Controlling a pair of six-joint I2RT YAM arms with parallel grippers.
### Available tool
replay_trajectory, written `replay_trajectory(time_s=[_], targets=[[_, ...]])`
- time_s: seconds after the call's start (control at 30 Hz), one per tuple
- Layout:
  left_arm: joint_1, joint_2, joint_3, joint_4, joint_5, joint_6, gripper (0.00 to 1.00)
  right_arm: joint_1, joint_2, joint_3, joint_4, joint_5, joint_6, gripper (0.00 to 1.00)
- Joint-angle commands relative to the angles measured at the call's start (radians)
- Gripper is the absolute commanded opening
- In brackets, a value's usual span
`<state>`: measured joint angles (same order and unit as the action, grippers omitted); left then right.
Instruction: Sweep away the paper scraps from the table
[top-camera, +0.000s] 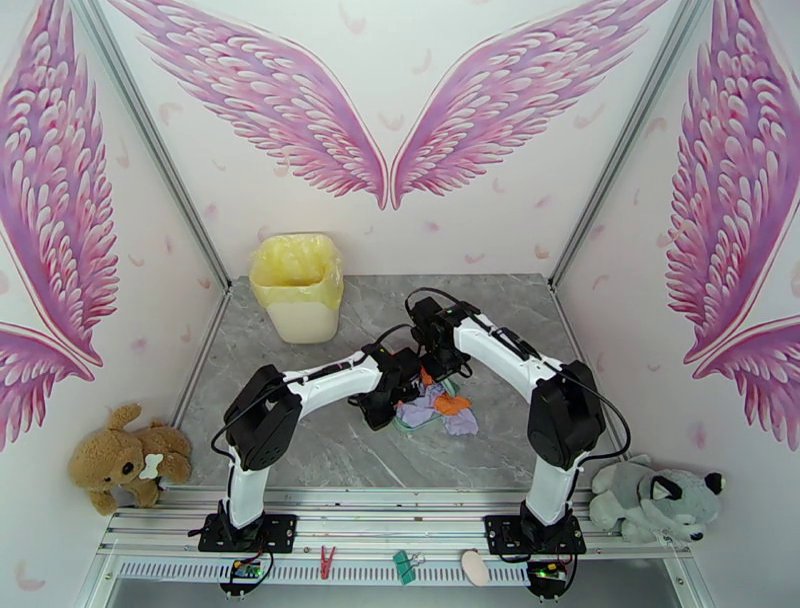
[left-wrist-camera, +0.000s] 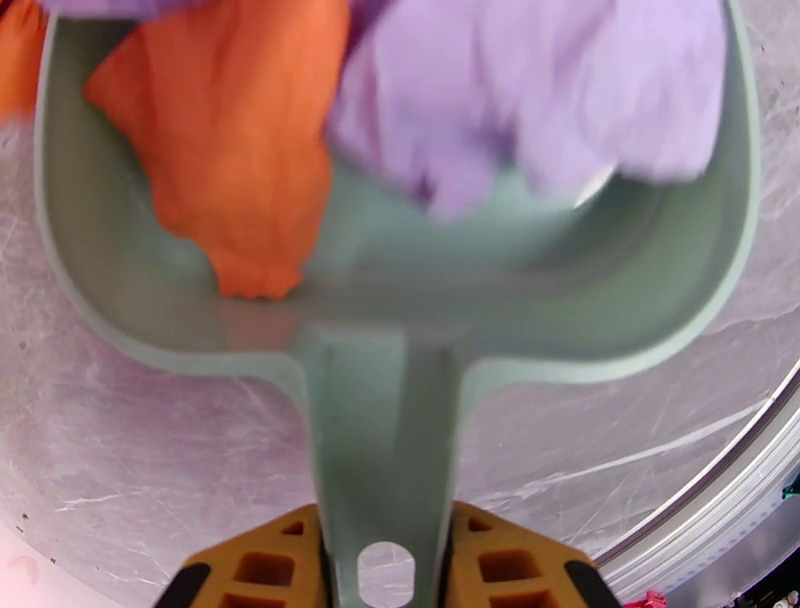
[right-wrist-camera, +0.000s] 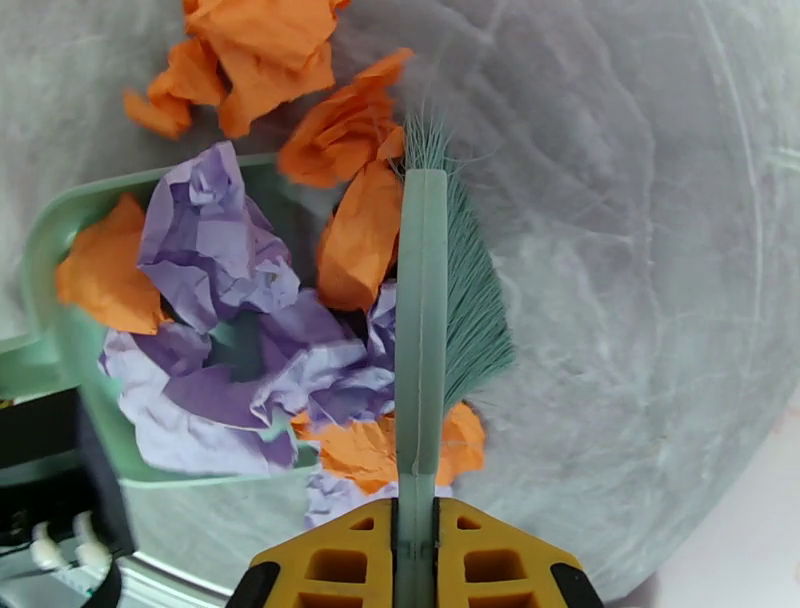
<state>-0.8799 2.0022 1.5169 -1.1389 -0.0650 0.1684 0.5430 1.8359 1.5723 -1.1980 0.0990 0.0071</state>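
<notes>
The dustpan (left-wrist-camera: 600, 270) is held by its handle in the left pincer (left-wrist-camera: 385, 565), whose fingers are clamped against both sides of it. The brush (right-wrist-camera: 420, 300) is gripped by the right pincer (right-wrist-camera: 415, 560), closed tight on its handle, with the bristles at the pan's mouth. The paper scraps (right-wrist-camera: 220, 250) – orange and lavender – are heaped mid-table (right-wrist-camera: 620, 200): several inside the pan, some against the brush, a few orange ones just beyond.

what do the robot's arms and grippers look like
Both the left arm and right arm have white tubular links between bulky black joints, with thin black cables looping alongside, on black base plates. The left gripper and right gripper have blocky yellow-orange fingers with square recesses and black outer edges.
</notes>
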Motion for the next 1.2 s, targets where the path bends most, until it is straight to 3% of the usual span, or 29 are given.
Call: replay_trajectory(time_s=[0.0,0.27,0.63,0.87,1.17], targets=[[-0.002,0.021,0.032,0.014,-0.001,0.006,0.00,0.010,-0.035,-0.012,-0.062,-0.153,0.017,0.00],[-0.002,-0.008,0.018,0.058,0.015,-0.012,0.00,0.009,-0.111,-0.016,-0.106,-0.144,0.040,0.00],[-0.001,-0.080,-0.024,0.111,0.041,-0.026,0.00,-0.084,-0.106,0.250,-0.254,0.132,0.116,0.00],[0.014,-0.129,-0.023,0.087,0.039,-0.042,0.00,-0.173,-0.069,0.416,-0.274,0.155,0.119,0.00],[0.087,-0.220,0.077,0.010,0.031,-0.081,0.00,-0.277,-0.041,0.429,-0.236,0.111,0.168,0.00]])
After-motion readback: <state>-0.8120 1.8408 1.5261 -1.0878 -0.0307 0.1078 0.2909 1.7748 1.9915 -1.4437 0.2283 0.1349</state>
